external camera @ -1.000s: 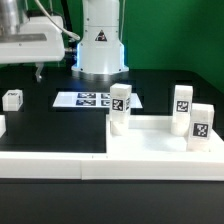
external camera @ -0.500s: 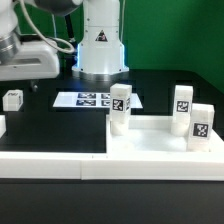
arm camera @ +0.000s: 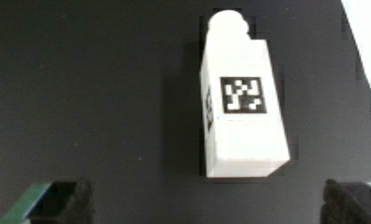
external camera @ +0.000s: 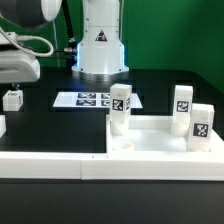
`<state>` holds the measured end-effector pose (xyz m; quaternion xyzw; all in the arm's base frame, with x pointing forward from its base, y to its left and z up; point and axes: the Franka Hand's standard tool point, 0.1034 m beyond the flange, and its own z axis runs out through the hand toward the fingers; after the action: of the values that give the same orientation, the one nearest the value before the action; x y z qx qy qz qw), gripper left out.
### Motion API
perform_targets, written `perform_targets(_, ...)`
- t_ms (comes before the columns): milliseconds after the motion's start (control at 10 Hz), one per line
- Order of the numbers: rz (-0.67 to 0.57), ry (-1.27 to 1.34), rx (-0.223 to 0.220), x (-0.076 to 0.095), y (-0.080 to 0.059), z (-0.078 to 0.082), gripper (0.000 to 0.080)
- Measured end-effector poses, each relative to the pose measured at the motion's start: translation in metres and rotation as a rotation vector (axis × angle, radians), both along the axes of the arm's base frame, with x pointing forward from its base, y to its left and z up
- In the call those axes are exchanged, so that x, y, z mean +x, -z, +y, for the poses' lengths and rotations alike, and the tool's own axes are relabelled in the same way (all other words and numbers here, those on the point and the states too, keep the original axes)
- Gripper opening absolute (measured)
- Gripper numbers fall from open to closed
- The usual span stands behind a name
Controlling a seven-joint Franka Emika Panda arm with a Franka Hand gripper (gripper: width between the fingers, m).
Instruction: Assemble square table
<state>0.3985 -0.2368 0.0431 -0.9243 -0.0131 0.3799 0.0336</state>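
Observation:
The white square tabletop lies at the front of the exterior view's right, with three white tagged legs standing in its corners. A fourth loose leg lies on the black table at the exterior view's left. My gripper hangs just above it, open and empty. In the wrist view the loose leg lies lengthwise with its tag facing up, ahead of the gripper. The dark fingertips stand wide apart and touch nothing.
The marker board lies flat in front of the robot's white base. A long low white wall strip runs along the front left, joining the tabletop. A green wall stands behind.
The arm has swung toward the exterior view's left and lowered, so the gripper now sits over the loose leg. The tabletop and its three legs have not moved.

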Motion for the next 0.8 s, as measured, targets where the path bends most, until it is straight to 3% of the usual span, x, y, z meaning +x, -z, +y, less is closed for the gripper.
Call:
perform_targets(400, 0.072, 0.031, -0.015, -0.011, 0.008, 0.005, 0.0649)
perform_targets(600, 0.121, 0.049, -0.018, -0.032, 0.02, 0.02, 0.0649)
perform_targets(800, 0.152, 0.056, -0.017, -0.044, 0.029, 0.03, 0.0649)
